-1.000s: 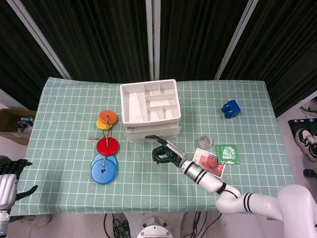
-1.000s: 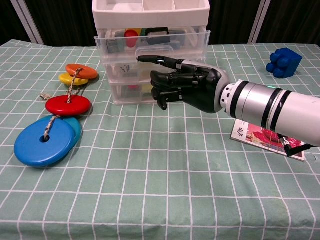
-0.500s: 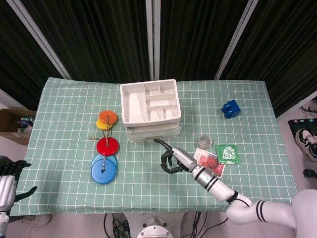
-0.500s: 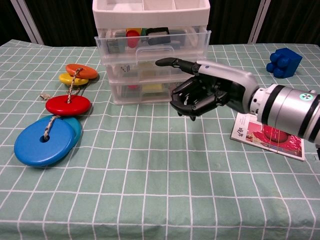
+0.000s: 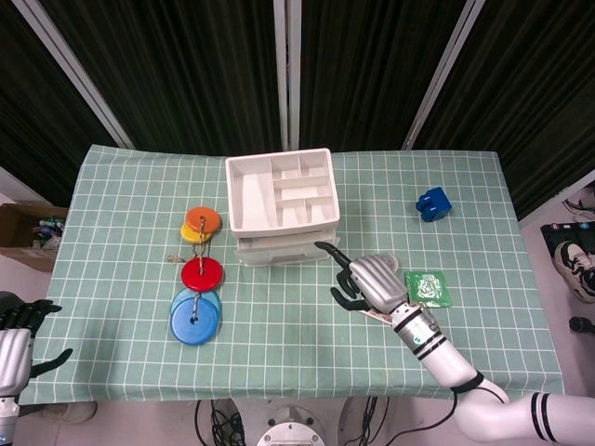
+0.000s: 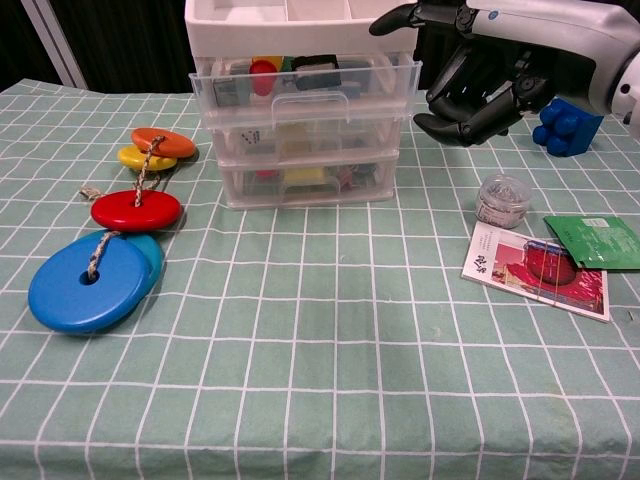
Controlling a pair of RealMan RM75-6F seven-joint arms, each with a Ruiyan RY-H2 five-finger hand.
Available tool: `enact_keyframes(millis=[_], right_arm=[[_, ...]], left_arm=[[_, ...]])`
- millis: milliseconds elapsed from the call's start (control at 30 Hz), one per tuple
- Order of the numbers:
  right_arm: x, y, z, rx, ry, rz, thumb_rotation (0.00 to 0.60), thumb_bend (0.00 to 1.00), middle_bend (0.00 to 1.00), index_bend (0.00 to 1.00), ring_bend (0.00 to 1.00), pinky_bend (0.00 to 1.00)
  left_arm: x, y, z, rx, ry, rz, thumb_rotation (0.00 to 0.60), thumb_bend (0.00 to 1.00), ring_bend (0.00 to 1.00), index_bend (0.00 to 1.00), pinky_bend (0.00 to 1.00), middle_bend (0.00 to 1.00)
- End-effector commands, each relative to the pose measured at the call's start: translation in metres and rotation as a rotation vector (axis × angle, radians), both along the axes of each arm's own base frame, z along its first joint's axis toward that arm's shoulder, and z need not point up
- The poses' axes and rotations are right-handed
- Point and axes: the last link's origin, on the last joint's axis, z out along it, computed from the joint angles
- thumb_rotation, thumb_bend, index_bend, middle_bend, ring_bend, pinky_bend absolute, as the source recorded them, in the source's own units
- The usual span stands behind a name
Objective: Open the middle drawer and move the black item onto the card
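Note:
The white drawer unit (image 5: 284, 206) (image 6: 300, 20) stands mid-table. Its upper clear drawer (image 6: 305, 88) juts out a little further than the two below. Inside it lie a black item (image 6: 318, 66) and a red one (image 6: 262, 75). My right hand (image 6: 478, 72) (image 5: 365, 279) hangs raised just right of the unit, fingers curled in with one pointing left, holding nothing. The card (image 6: 537, 271) lies flat to the right front; in the head view my hand hides most of it. My left hand (image 5: 13, 336) sits off the table's front left corner, fingers apart and empty.
A small clear jar (image 6: 502, 200) and a green packet (image 6: 597, 241) lie beside the card. A blue block (image 6: 568, 125) (image 5: 432, 203) sits at the back right. Coloured discs on a cord (image 6: 100, 262) (image 5: 198, 274) lie left of the unit.
My right hand has moved right and risen, away from the drawer fronts, uncovering the card and the jar in the chest view. The left hand has stayed put.

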Motion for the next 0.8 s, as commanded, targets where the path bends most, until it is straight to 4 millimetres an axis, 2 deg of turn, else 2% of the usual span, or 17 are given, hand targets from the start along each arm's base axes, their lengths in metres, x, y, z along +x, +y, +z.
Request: enact_keyframes(millis=[33,400,500,633,800], right_arm=[[0.006,-0.01,-0.003,0.034,0.011,-0.009,0.6,0.4,0.83,0.09,0.76,0.81],[0.013,-0.028,-0.015,0.07,0.046,-0.036,0.6,0.41,0.83,0.11,0.77,0.81],[0.014,-0.031,-0.017,0.071,0.067,-0.04,0.6,0.41,0.84,0.16,0.77,0.81],[0.014,-0.03,-0.016,0.068,0.053,-0.048,0.6,0.41,0.84,0.29,0.77,0.82],[0.012,-0.02,-0.014,0.083,0.041,-0.043,0.6,0.41,0.84,0.34,0.77,0.82]], left_arm=[[0.0,0.0,0.0,-0.003,0.001,0.001,0.6,0.0,0.22,0.31,0.21,0.25],[-0.001,0.001,0.001,-0.004,0.003,0.007,0.6,0.0,0.22,0.31,0.21,0.25],[-0.001,0.001,0.0,-0.007,0.003,0.01,0.6,0.0,0.22,0.31,0.21,0.25],[-0.002,0.0,0.001,-0.003,0.002,0.013,0.6,0.0,0.22,0.31,0.21,0.25],[-0.003,0.0,0.001,-0.006,0.003,0.015,0.6,0.0,0.22,0.31,0.21,0.25]])
